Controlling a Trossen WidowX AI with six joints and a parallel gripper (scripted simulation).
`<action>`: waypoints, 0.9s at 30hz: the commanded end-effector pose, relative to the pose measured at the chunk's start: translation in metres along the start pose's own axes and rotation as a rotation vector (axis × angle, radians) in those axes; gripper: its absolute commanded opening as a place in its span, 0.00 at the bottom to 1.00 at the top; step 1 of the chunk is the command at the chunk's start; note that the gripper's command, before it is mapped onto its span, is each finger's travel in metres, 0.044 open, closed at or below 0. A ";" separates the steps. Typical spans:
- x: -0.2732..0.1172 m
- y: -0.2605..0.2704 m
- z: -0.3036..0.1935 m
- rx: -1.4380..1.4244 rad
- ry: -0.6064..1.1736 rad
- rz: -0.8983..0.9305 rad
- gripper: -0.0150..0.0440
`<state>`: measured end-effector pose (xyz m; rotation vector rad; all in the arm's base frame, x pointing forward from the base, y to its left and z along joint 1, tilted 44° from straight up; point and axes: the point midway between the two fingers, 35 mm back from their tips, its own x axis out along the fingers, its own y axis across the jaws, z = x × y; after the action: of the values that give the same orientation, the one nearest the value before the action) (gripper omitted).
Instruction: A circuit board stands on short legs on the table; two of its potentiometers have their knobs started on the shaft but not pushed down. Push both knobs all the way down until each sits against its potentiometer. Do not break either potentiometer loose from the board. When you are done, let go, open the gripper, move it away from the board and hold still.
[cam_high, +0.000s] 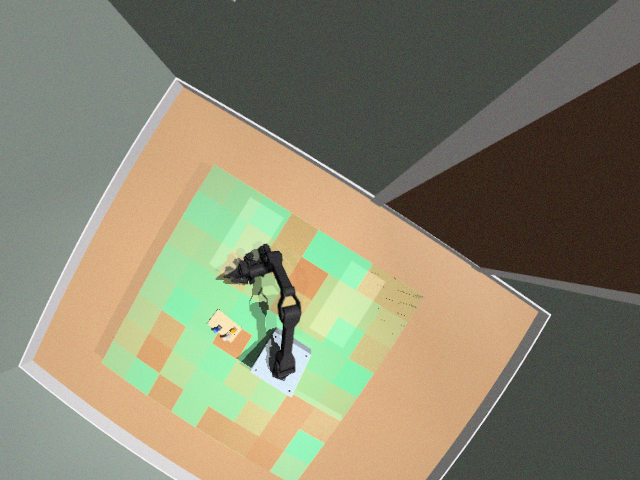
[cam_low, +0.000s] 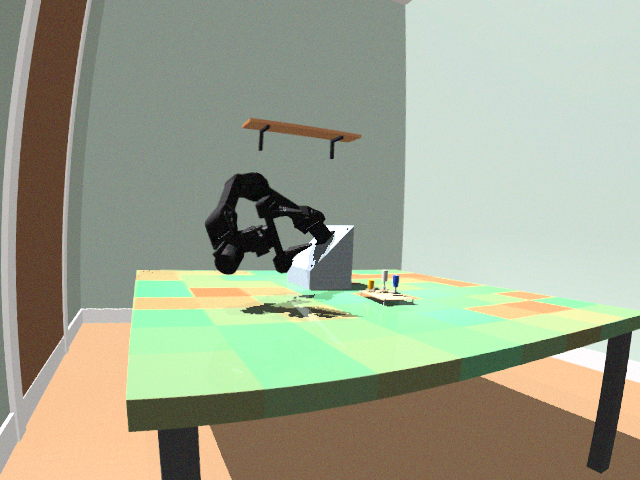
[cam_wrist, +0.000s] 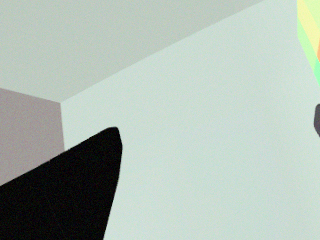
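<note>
The circuit board (cam_high: 218, 315) (cam_low: 403, 298) is a small cream plate on short legs. A blue knob (cam_high: 216, 328) (cam_low: 395, 281) and a whitish knob (cam_high: 224, 336) (cam_low: 384, 275) stand high, with thin shaft showing below each in the exterior view. A yellow knob (cam_high: 233, 330) (cam_low: 371, 284) sits lower, near the board. Whether it touches its potentiometer is too small to tell. My gripper (cam_high: 225, 279) (cam_wrist: 217, 126) is open and empty, its fingers wide apart. It is in the air, well away from the board and behind it in the top view. The wrist view does not show the board.
The arm's base stands on a pale grey wedge block (cam_high: 299, 365) (cam_low: 336, 266) close beside the board. The table (cam_high: 206, 196) (cam_low: 320, 356) has a green and orange checked top. A wooden shelf (cam_low: 302, 129) hangs on the far wall, well beyond the arm.
</note>
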<state>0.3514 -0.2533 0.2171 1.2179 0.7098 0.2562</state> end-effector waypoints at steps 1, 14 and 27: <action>0.001 0.000 0.000 0.004 0.003 -0.003 0.89; 0.064 -0.037 -0.035 0.307 0.166 -0.250 0.31; 0.117 -0.075 -0.082 0.580 0.237 -0.592 0.25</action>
<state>0.3764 -0.1637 0.1082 1.4540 1.3139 -0.2276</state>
